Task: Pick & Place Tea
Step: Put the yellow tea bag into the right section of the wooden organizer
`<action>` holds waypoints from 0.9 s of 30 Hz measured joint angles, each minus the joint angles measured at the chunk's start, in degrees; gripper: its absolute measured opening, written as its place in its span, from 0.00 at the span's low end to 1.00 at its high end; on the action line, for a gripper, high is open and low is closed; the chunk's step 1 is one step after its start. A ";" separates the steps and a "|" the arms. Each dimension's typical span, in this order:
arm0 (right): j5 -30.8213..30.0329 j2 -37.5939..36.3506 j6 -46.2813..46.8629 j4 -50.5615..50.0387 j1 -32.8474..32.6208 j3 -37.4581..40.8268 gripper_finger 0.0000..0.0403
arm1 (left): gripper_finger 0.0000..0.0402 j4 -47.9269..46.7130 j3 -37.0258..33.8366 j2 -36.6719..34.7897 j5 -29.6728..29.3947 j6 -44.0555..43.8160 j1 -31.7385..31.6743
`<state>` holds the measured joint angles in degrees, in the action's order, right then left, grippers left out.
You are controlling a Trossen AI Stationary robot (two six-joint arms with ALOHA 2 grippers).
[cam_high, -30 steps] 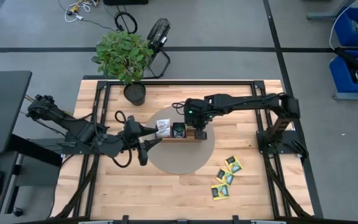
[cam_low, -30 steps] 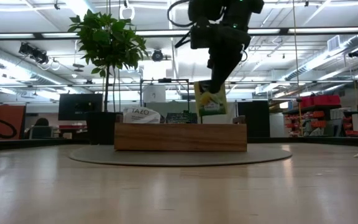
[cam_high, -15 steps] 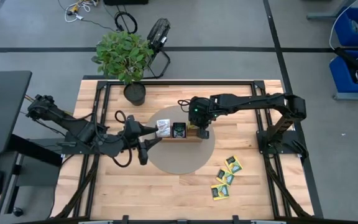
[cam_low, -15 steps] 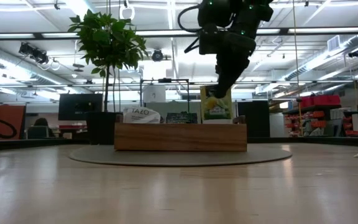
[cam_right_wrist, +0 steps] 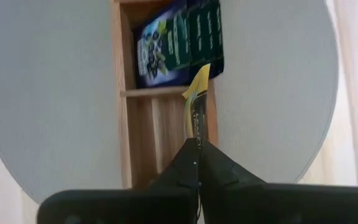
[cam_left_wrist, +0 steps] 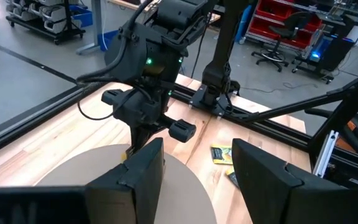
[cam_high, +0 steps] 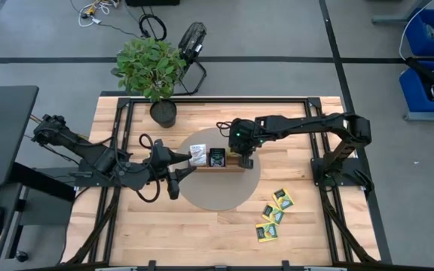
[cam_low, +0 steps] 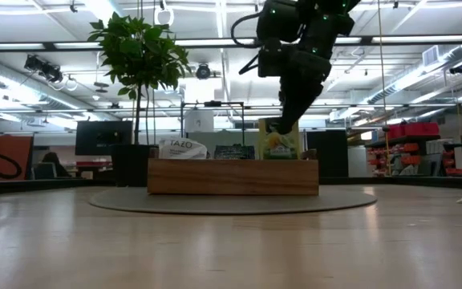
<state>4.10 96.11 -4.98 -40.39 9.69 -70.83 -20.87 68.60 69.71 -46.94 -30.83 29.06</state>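
Observation:
A yellow-green tea packet (cam_low: 277, 141) hangs over the right end compartment (cam_right_wrist: 161, 134) of the wooden tray (cam_low: 233, 177), with my right gripper (cam_low: 284, 122) shut on it. Its lower edge is just below the tray's top rim. The tray rests on a round grey mat (cam_high: 221, 188). A white packet (cam_low: 181, 148) stands in the left compartment and a dark blue one (cam_right_wrist: 178, 43) in the middle. My left gripper (cam_high: 188, 165) waits open just left of the tray, above the mat. My right gripper pinches the yellow-green packet's upper edge (cam_right_wrist: 193, 132) between its two fingers (cam_right_wrist: 219, 169). The fingers come from above, slanting down. The packet hangs upright below them, seen edge-on in the right wrist view, over the tray's end compartment.
Several more yellow-green packets (cam_high: 273, 214) lie flat on the bare wood near the table's front right. A potted plant (cam_high: 151, 69) stands at the far left edge. The arms' black frames line the table's sides.
My right gripper has sunk toward the tray with the yellow-green packet, staying shut on it. The packet has come down a little further, its lower edge now just below the rim of the right end compartment.

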 joint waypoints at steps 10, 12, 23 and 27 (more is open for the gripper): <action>-0.09 0.03 0.12 1.67 0.01 1.29 0.00 | 0.49 0.00 -0.02 0.00 0.00 0.00 0.00; -0.14 0.03 -0.07 2.41 0.02 1.29 0.00 | 0.49 0.01 -0.01 0.00 0.00 0.00 0.00; -0.15 0.40 -1.96 2.90 0.30 1.32 0.00 | 0.49 0.05 -0.02 0.01 -0.02 -0.04 0.00; -0.04 0.40 -2.02 2.44 0.42 1.32 0.00 | 0.49 0.05 -0.02 0.02 -0.02 -0.04 0.00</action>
<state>4.05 96.51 -6.99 -37.95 10.11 -69.52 -20.82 68.58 69.73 -46.96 -30.87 29.06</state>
